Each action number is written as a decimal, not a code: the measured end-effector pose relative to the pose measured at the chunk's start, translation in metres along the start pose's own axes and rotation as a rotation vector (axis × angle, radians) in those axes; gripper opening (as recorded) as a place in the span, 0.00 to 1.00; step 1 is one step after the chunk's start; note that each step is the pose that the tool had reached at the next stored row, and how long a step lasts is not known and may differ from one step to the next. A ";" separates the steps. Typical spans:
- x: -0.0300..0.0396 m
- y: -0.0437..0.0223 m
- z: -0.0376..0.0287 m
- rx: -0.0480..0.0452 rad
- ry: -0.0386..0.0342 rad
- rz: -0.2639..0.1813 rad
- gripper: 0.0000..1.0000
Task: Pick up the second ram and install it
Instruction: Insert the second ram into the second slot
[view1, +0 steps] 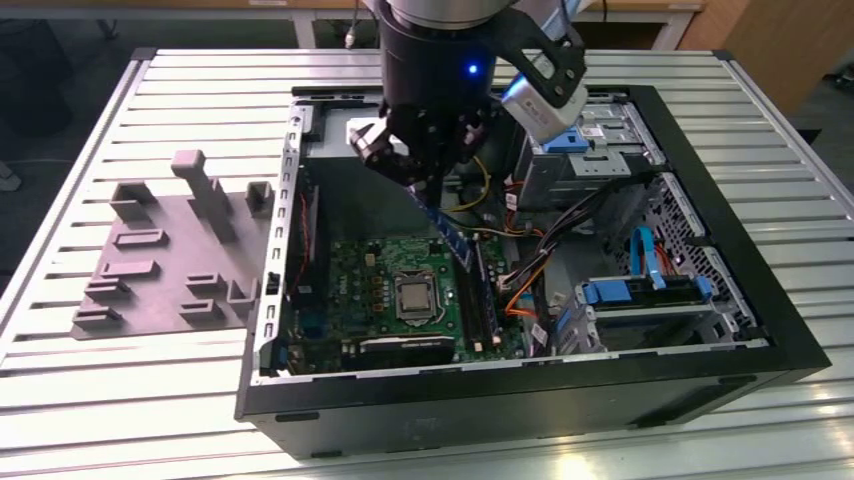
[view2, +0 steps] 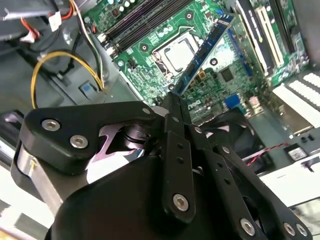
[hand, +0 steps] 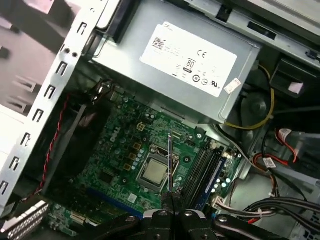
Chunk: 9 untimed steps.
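Blue-boarded, the second ram (view1: 451, 235) hangs slanted over the green motherboard (view1: 387, 290) inside the open computer case (view1: 534, 395), its lower end near the black slots (hand: 202, 172). The jaws are closed to a thin gap, pinching its upper end. A white printed label (hand: 192, 57) sits on the grey power supply (hand: 150, 85).
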<state>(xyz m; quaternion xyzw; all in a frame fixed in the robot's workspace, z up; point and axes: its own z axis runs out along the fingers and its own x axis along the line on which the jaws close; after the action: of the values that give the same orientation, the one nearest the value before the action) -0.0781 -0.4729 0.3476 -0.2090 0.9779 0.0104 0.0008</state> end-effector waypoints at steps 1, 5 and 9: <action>0.0000 0.0000 0.0002 0.0001 -0.0004 0.018 0.12; 0.0000 0.0000 0.0010 0.0005 -0.0019 0.092 0.12; 0.0000 0.0000 0.0017 0.0010 -0.0033 0.163 0.12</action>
<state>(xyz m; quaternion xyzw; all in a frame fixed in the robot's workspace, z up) -0.0781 -0.4729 0.3459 -0.1285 0.9917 0.0103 0.0016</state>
